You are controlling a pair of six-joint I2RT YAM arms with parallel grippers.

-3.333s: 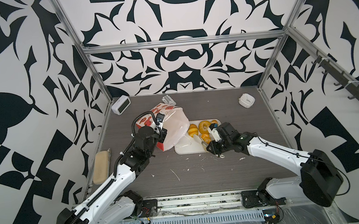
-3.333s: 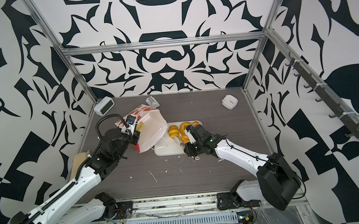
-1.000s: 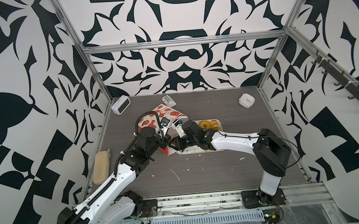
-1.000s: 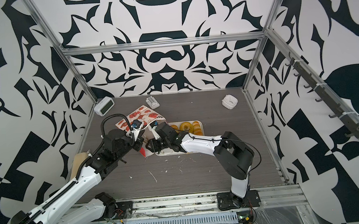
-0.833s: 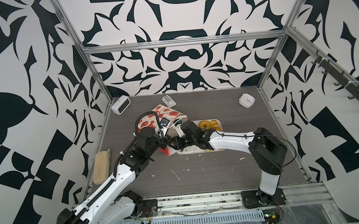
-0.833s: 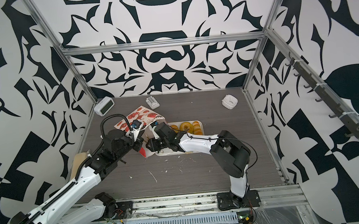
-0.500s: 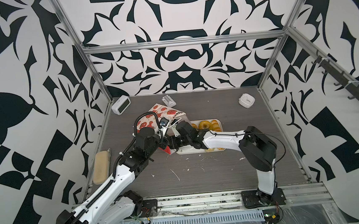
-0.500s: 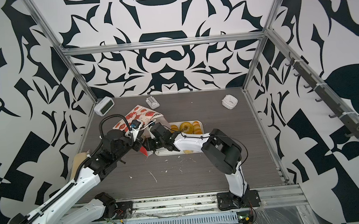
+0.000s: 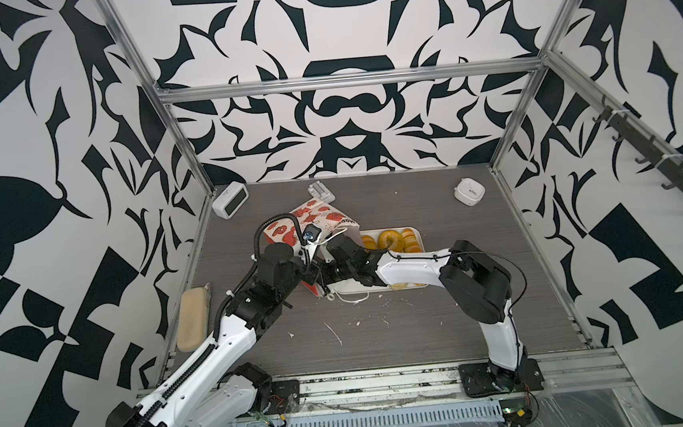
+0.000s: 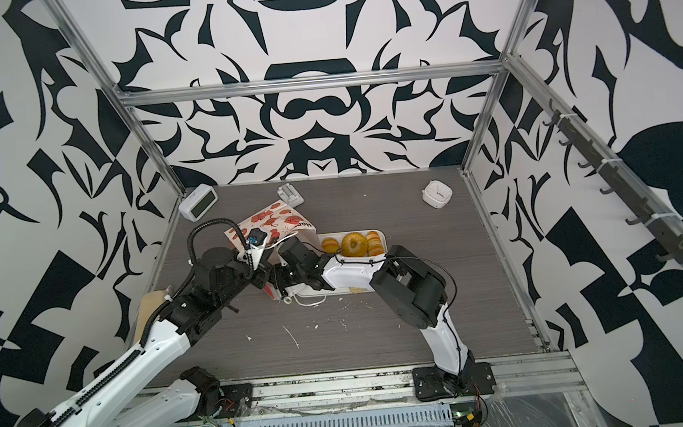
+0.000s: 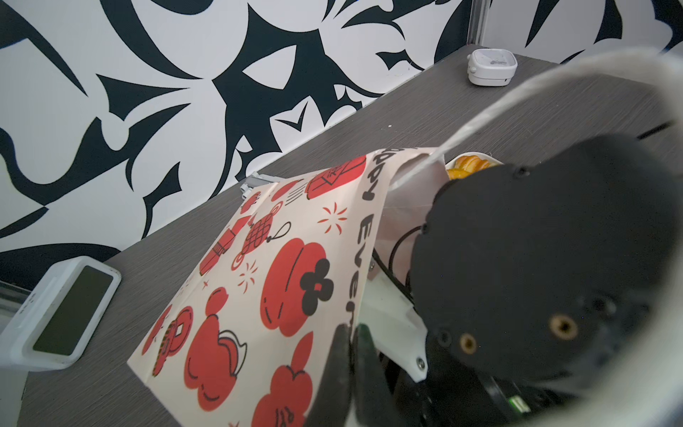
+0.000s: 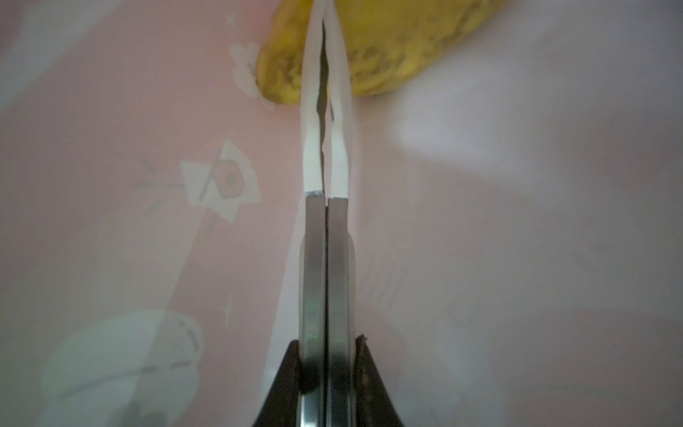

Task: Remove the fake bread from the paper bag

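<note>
Starting at the far left, a pale beige block (image 9: 192, 318) lies at the edge of the desk (image 9: 383, 336). Behind it, in the back corner, sits a small white clock (image 9: 230, 198) with a dark screen.

Next comes the left gripper (image 11: 353, 334). Its two dark fingers are squeezed tight on the edge of the paper bag (image 9: 319, 220), right at the bag's open mouth. The bag lies on its side with the mouth facing right, over the left end of a white tray (image 9: 419, 233). The bag is white with red pictures, and black letters run along the mouth. In the left wrist view I can read "appy" and "Eve"; the rest is hidden. One white cord handle (image 9: 351, 300) trails on the desk in front of the tray.

The right gripper (image 12: 325, 44) is at the bag's mouth, reaching in from the right. In the right wrist view it holds metal tongs, their white tips pressed together, with just a thin crack between them. One yellow piece of fake bread (image 12: 399, 48) is in the bag, right at the tips. I cannot tell if the tips pinch it.

More fake bread (image 10: 354, 243) sits on the tray: a ring in the middle and others beside it. Far right, at the back, sits a small square white timer (image 9: 470, 191).
</note>
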